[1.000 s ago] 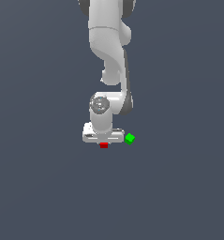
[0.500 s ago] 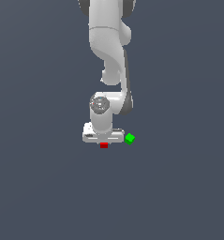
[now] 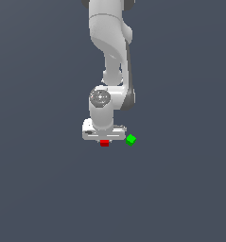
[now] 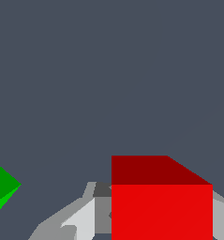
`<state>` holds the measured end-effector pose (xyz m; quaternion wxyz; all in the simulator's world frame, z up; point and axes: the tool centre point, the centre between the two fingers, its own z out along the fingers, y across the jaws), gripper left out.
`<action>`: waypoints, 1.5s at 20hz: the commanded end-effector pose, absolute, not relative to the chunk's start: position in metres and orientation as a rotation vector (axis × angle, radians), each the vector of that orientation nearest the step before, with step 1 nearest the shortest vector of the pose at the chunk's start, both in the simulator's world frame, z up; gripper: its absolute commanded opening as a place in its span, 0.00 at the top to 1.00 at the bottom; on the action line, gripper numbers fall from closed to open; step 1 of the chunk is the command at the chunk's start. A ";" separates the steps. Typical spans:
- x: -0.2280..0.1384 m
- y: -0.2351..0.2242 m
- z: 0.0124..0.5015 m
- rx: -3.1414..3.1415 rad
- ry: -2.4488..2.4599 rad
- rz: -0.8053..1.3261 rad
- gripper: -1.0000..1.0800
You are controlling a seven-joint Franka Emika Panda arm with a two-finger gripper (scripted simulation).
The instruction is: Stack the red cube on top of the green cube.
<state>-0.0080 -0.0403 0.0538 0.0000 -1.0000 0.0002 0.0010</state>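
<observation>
The red cube [image 3: 104, 143] is held just above the grey floor, directly under my gripper [image 3: 104, 141], and only its lower edge shows below the white hand. In the wrist view the red cube [image 4: 161, 206] fills the space between my grey fingers [image 4: 85, 218], which stand against its two sides. The cube is just off the floor. The green cube [image 3: 130, 140] sits on the floor just to the exterior view's right of the gripper, apart from the red cube. Its corner also shows in the wrist view [image 4: 1, 190].
The white arm [image 3: 109, 52] reaches down from the top of the exterior view. Plain grey floor [image 3: 48, 189] lies all around the two cubes.
</observation>
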 end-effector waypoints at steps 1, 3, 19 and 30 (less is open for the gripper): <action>-0.008 -0.040 0.072 -3.142 0.001 0.000 1.00; -0.008 -0.040 0.086 -3.142 0.001 0.000 1.00; -0.009 -0.030 0.114 -3.142 0.000 -0.001 1.00; -0.024 0.054 0.080 -3.141 0.000 -0.001 1.00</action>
